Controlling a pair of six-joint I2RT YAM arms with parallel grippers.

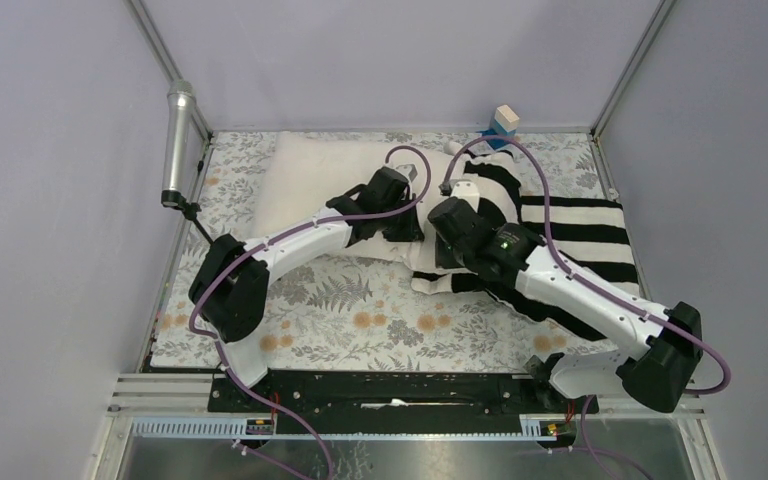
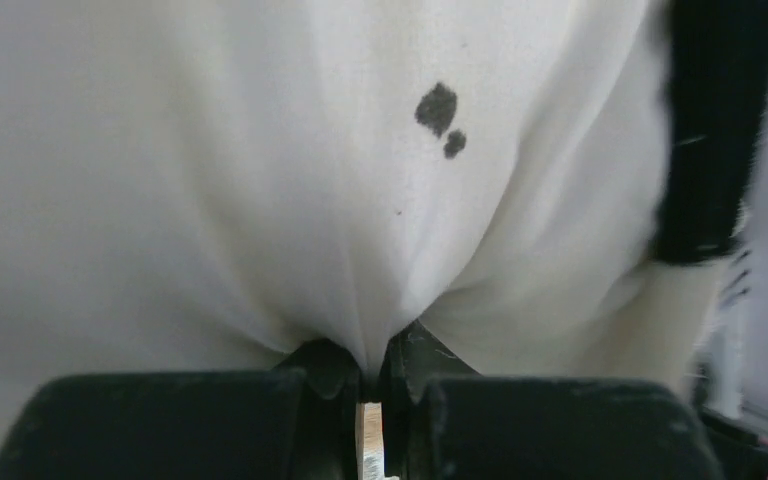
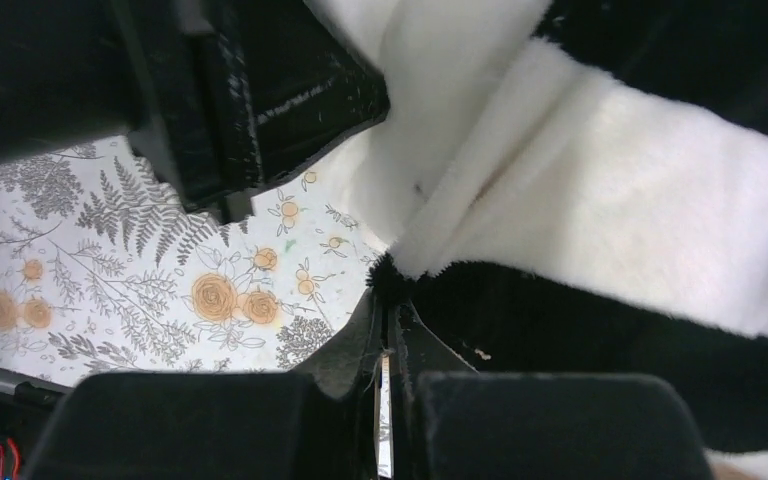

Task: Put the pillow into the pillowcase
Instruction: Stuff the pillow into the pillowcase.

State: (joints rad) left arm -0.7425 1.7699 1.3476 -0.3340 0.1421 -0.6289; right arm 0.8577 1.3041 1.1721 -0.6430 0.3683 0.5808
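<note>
The cream pillow (image 1: 310,175) lies at the back left, its right end reaching into the striped pillowcase (image 1: 580,225) on the right. My left gripper (image 1: 407,228) is shut on a pinch of the pillow's fabric (image 2: 375,355). The left wrist view fills with the pillow (image 2: 260,180), which bears two dark spots, and my black right gripper shows at the right. My right gripper (image 3: 390,300) is shut on the pillowcase's fuzzy black edge (image 3: 560,330) well above the table, close beside the left gripper's fingers (image 3: 290,90).
A floral table covering (image 1: 360,320) spreads under everything. A silver cylinder on a stalk (image 1: 177,140) stands at the left edge. A small blue and white box (image 1: 503,122) sits at the back wall. Metal frame posts and grey walls close in the sides.
</note>
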